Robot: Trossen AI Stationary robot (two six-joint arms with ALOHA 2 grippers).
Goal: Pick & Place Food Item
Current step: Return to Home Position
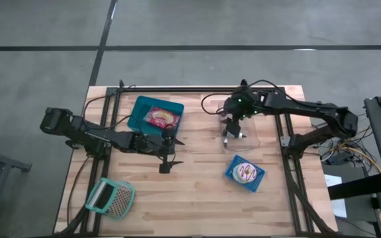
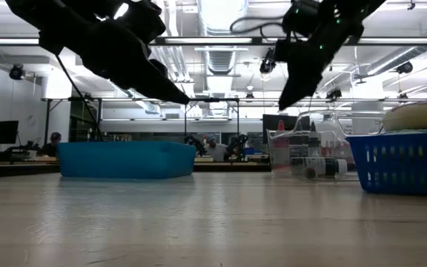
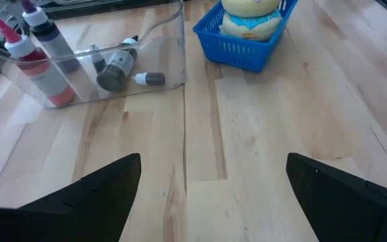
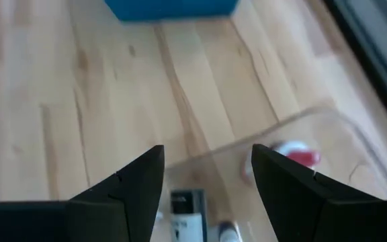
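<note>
A donut with white and pink icing lies in a small blue basket at the table's near right; it also shows in the left wrist view. A red packaged food item lies in a teal bin at the far left. My left gripper hangs open and empty over bare table between the bin and the basket. My right gripper is open and empty above a clear tray of bottles, and its fingers stand over the tray's rim.
The clear tray holds several sauce bottles, some upright and some lying down. A teal-and-white grater-like basket lies at the near left corner. Bare wood lies between the bin and the blue basket.
</note>
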